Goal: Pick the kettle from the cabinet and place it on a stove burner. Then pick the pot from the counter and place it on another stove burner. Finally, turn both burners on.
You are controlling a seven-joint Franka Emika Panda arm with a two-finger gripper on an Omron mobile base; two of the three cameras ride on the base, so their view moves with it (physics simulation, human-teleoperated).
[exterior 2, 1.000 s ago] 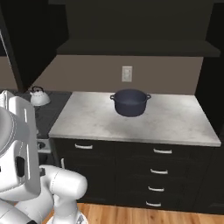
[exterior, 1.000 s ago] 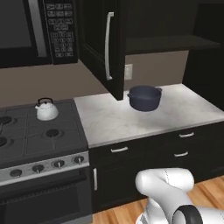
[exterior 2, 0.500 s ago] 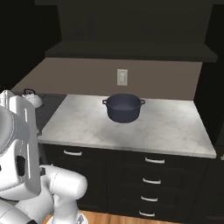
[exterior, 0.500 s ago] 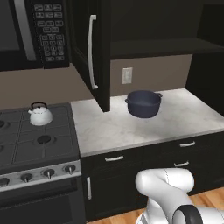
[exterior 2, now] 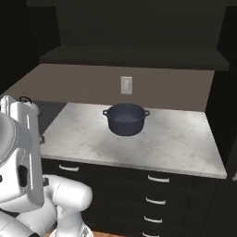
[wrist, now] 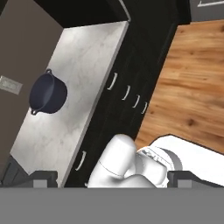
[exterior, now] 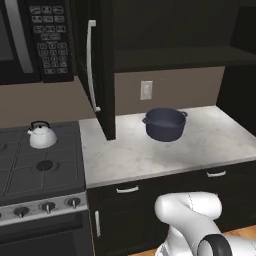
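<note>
One kettle point(exterior: 41, 135) and one pot point(exterior: 165, 124) are showing. The kettle, squat and white with a black handle, is sitting on a rear burner. The dark blue pot is standing on the counter point(exterior: 200, 147) at its 12 o'clock, bare marble around it. The gripper point(wrist: 113, 178) is standing wide open, holding nothing.

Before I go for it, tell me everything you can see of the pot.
The pot is wide, round and dark blue-grey, seemingly matte metal, lidless and apparently empty, with two small loop handles at opposite sides of its rim. It stands upright on the marbled counter, towards the back, below the wall outlet and right of the open cabinet door. Nothing else touches it.
</note>
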